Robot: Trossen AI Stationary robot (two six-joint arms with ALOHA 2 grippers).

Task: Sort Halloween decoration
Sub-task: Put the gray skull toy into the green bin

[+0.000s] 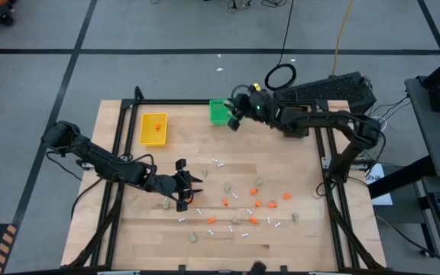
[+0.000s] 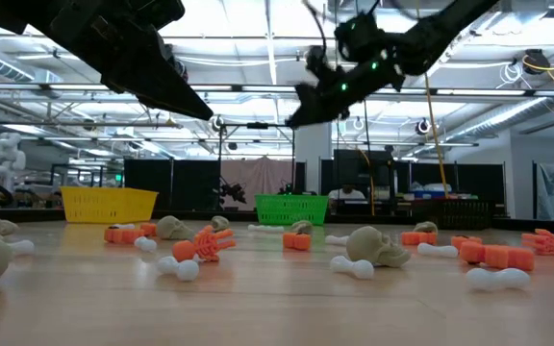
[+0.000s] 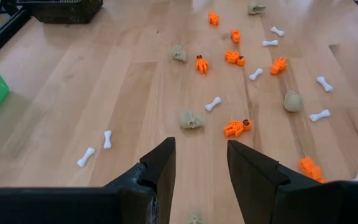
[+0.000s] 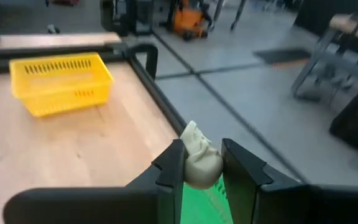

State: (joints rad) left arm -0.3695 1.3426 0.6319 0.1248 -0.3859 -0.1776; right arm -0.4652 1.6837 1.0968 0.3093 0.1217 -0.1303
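Desk (image 1: 128,229) is carrying the scattered Halloween decoration (image 1: 254,203) across its near half, while I am watching the yellow bin (image 1: 153,128) and green bin (image 1: 219,111) sitting along the far edge; my right gripper (image 4: 202,167) is hovering over the green bin pinching a beige skull (image 4: 199,158), and my left gripper (image 3: 201,165) is hanging spread, empty, above the pieces

Workshop hall around a wooden table (image 1: 296,237)

Grey floor (image 1: 166,76) with dark stripes; ceiling strip lights (image 2: 258,62); dark partitions (image 2: 171,183) far behind.
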